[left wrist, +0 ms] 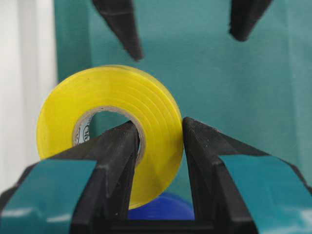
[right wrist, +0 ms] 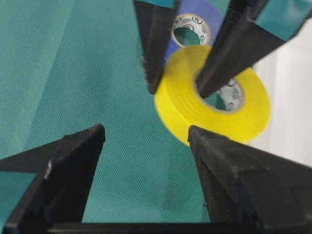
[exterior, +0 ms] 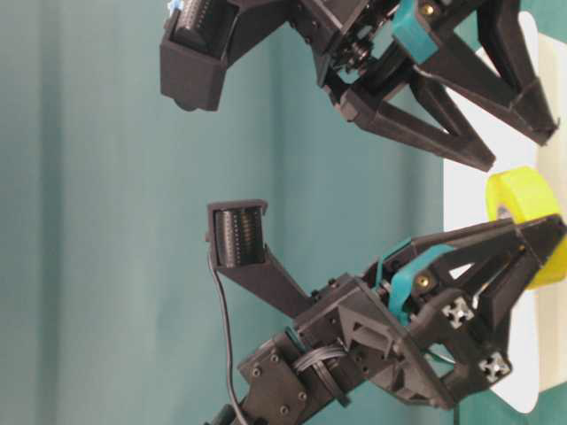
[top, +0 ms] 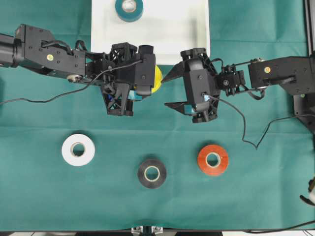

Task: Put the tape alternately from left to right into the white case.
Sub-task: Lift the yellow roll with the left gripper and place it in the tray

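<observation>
- I have the yellow roll [left wrist: 109, 131] pinched in the left end effector [top: 147, 78]: one finger through the core, the other pressed on the outer wall, so the roll stands on edge.
- That roll hangs clear of the green worktop [top: 44, 196], just past my fingertips, with the white case [top: 192, 34] up beyond it.
- The right end effector [top: 172, 91] sits opposite with its fingers spread wide and nothing between them; the yellow roll is just ahead of its tips.
- The teal roll [top: 129, 9] already lies flat in the case, at the far rim, well beyond both end effectors.
- A blue roll [right wrist: 192, 30] lies directly under my left end effector, on the cloth.
- Behind both end effectors, toward me, the white roll [top: 78, 149], the black roll [top: 151, 173] and the orange-red roll [top: 212, 159] wait in a loose row on the cloth.
- My reading: this is the carry step for the second roll, lifted but not yet over the case.
- Next I need to swing the left end effector over the rim, lower near the floor beside the teal roll, and only then release, since a roll dropped on edge may trundle away.
- After that I judge it is the right side's turn.
</observation>
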Robot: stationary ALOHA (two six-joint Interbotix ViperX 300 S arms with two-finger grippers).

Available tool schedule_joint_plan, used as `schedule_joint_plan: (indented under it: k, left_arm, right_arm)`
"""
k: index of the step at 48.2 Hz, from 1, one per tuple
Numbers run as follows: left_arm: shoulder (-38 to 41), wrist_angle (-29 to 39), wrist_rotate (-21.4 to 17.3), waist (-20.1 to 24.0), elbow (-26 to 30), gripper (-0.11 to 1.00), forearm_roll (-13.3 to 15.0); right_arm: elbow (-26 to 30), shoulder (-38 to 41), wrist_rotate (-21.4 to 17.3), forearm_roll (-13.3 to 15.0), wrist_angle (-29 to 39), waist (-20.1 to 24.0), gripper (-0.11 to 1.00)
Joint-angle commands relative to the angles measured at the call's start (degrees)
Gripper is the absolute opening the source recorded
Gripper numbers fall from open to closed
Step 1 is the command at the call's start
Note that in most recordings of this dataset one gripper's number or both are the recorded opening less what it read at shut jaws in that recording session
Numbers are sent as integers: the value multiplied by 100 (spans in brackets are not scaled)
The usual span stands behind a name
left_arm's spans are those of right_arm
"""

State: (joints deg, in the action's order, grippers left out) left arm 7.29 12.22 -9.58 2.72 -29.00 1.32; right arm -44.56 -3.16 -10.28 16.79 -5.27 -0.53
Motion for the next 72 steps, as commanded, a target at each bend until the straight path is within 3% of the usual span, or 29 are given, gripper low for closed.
schedule_joint_plan:
  k: [1, 22, 40, 51, 72]
  left_arm:
    - [-202, -18, -114, 123, 97, -2, -9]
    - [-149, -70, -853, 1011, 308, -2, -18]
    - [334, -158, -1573, 1521, 888, -2, -9]
    - [589, -158, -1714, 1740, 1134, -2, -18]
    - [659, -404, -1916, 2013, 1107, -2, -18]
  right_arm:
    - [53, -193, -9, -18, -35, 26, 76]
    - [-105, -378, -9, -18, -35, 79, 76]
    - [-114, -378, -9, -26, -44, 79, 76]
    - [-105, -369, -9, -18, -44, 88, 76]
    - [-114, -378, -9, -18, -53, 88, 76]
